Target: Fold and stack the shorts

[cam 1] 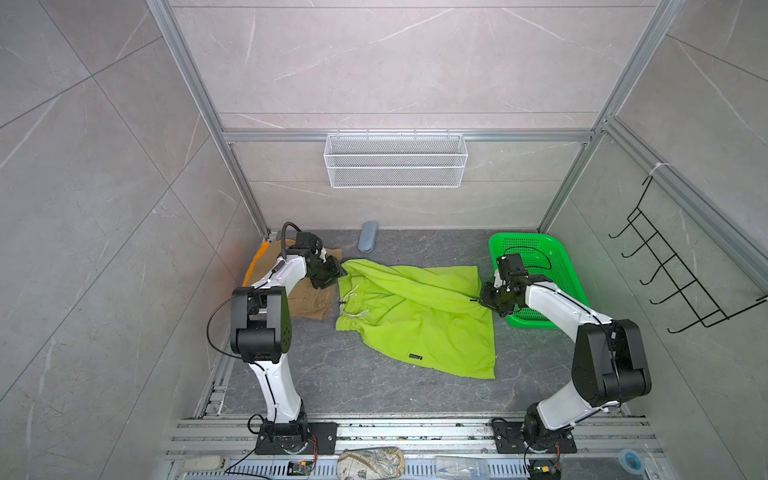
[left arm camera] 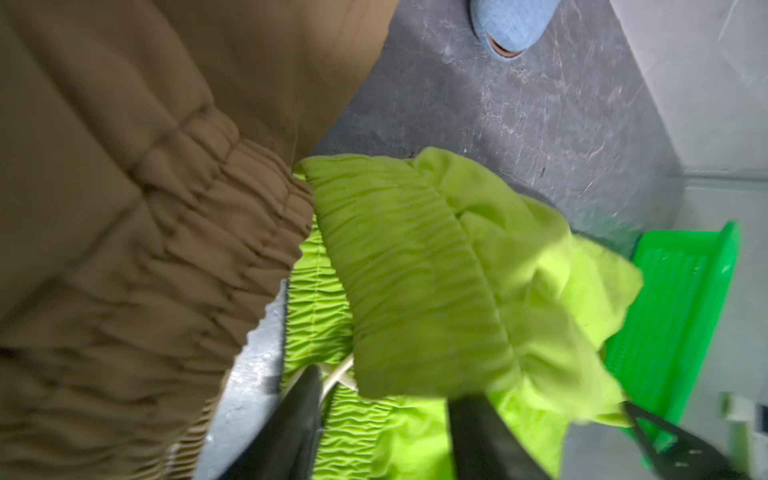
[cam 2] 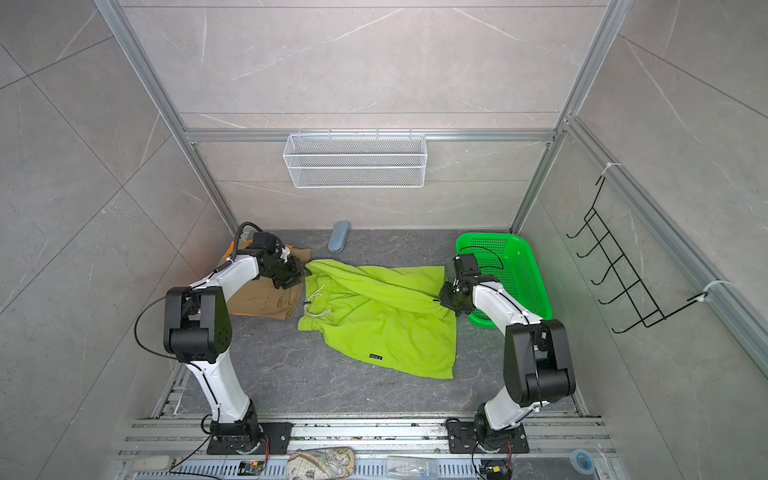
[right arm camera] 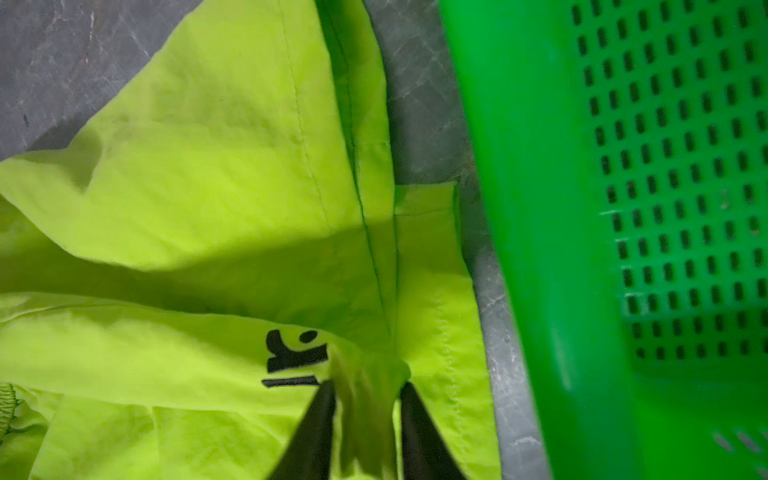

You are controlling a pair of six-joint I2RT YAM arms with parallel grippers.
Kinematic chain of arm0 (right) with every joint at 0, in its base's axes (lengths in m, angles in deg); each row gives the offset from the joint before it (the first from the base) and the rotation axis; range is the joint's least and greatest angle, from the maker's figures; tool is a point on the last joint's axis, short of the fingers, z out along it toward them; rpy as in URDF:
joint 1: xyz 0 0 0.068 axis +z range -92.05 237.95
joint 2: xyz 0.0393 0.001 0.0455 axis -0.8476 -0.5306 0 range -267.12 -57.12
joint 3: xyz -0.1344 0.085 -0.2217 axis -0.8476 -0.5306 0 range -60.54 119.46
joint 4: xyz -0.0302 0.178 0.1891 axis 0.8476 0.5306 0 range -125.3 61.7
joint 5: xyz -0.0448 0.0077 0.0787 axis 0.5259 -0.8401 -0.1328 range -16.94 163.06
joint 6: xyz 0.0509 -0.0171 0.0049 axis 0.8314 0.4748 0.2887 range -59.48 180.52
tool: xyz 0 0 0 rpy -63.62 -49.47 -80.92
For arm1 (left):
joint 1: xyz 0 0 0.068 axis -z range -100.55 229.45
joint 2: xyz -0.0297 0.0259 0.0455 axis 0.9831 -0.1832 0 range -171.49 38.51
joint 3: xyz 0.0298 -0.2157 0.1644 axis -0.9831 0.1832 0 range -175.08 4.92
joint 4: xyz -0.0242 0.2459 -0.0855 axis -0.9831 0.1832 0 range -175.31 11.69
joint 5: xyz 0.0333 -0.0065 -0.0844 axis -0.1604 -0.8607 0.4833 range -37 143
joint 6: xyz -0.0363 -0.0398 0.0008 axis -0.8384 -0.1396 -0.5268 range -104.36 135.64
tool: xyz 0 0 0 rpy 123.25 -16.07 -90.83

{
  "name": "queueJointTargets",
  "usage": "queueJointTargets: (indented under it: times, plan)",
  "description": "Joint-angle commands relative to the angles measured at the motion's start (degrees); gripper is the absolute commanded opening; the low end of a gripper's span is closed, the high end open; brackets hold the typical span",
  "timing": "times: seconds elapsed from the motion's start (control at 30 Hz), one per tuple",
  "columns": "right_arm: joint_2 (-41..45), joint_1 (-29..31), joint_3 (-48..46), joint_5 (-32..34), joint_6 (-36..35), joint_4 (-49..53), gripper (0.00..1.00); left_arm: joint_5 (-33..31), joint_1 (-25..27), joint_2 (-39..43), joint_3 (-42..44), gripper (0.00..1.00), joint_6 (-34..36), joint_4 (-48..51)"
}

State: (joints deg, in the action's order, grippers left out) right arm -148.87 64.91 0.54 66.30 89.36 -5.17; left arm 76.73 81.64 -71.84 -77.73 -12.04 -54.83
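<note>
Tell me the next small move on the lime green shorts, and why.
Probably raise both grippers up off the lime green cloth shorts. The left gripper has fingers apart around the elastic waistband, and the right gripper has fingers parted with cloth bunched between them, so pulling sideways could drag the fold.

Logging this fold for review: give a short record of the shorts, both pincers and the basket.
lime green shorts: mid-table, partly folded over
khaki shorts: folded, to their left, lying over orange shorts
left pincer: open at the lime waistband
right pincer: hem cloth between its fingers, grip unclear
green plastic basket: beside right pincer
</note>
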Motion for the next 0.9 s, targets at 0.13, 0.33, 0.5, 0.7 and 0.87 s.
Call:
queueJointTargets:
  times: [0.13, 0.33, 0.5, 0.7, 0.87]
  plan:
    - [5.41, 0.17, 4.8, 1.93, -0.16, 4.87, 0.58, -2.55, -0.26, 7.93, -1.2, 0.93, 2.43, 4.55]
    - [18.36, 0.53, -1.49, -3.18, 3.45, -3.2, 0.99, 0.19, 0.96, 19.62, 6.75, 0.99, -4.17, 3.13]
    - [20.63, 5.15, -8.78, -9.47, 8.22, -9.32, 0.99, 10.26, 6.52, 27.72, 24.64, 1.0, -22.41, -14.53]
    - [15.79, 9.61, -17.34, -12.9, 12.89, -19.34, 1.0, 10.49, 9.23, 26.86, 36.76, 0.99, -32.71, -30.21]
    - [10.84, 10.26, -20.42, -12.36, 13.3, -21.88, 1.0, 8.33, 8.81, 24.31, 38.2, 0.99, -31.53, -31.24]
